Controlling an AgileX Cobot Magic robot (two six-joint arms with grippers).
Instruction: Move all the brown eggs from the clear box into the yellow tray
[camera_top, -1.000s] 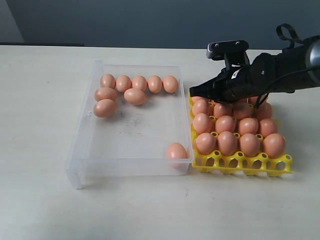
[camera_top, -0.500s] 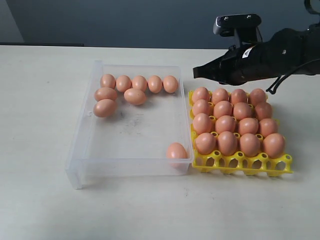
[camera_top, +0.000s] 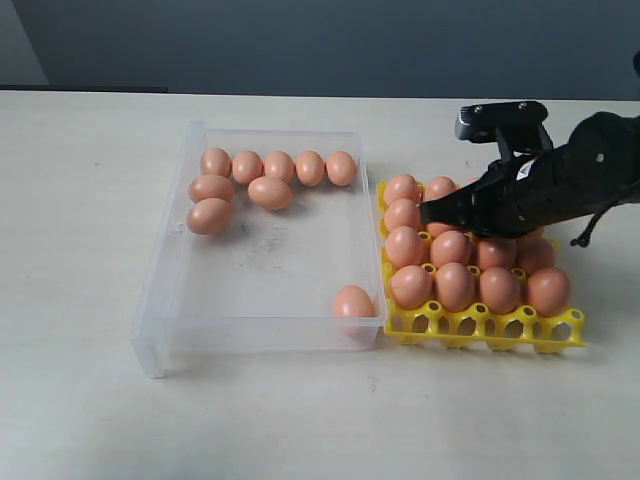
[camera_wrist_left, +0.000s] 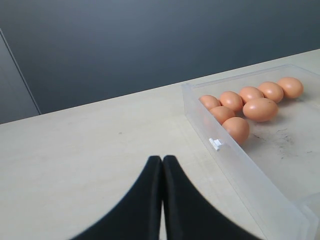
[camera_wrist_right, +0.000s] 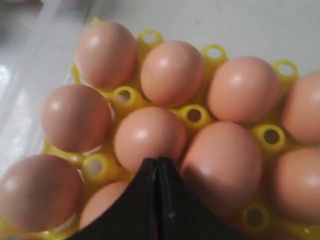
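Items you could not see: some cups of the yellow tray (camera_top: 480, 325), covered by the right arm (camera_top: 570, 185); clear box (camera_wrist_left: 240, 165), cut by the left wrist view's edge

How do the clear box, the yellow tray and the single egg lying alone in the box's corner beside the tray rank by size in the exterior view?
1. clear box: largest.
2. yellow tray: clearly smaller than the box.
3. single egg: smallest by far.
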